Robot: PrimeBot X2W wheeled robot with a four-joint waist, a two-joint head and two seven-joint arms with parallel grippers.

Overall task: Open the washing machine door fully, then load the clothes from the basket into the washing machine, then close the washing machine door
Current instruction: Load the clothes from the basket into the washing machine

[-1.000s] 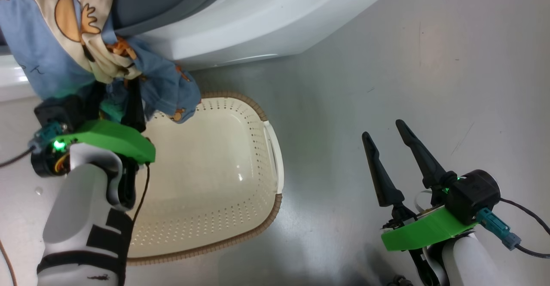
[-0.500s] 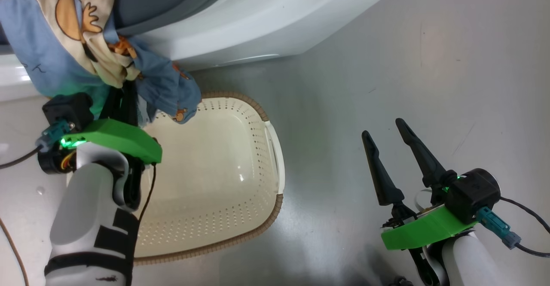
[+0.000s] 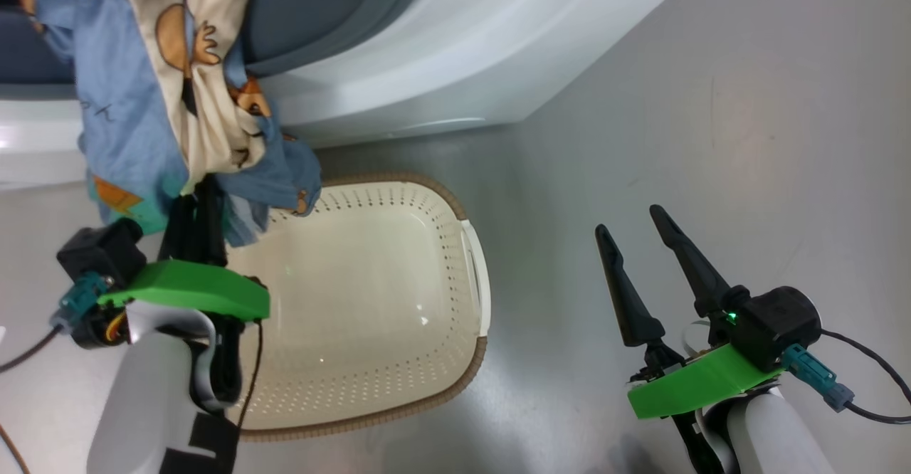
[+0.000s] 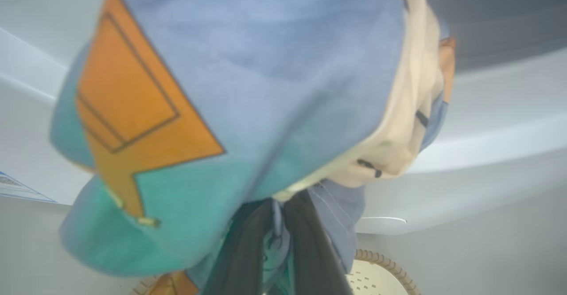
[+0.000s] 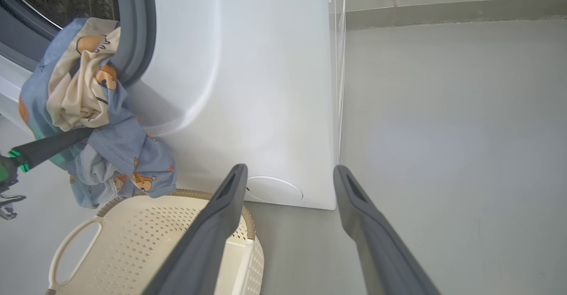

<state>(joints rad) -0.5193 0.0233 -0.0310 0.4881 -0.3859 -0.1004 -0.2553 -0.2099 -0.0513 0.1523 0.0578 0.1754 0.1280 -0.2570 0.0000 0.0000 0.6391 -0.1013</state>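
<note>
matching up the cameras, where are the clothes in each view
Head view: upper left, clothes hanging over the far left corner of the basket.
Left wrist view: close up, across left and centre.
Right wrist view: left edge, against the washer opening.
Shared landmark: the basket's brown rim, below the clothes in all three.
</note>
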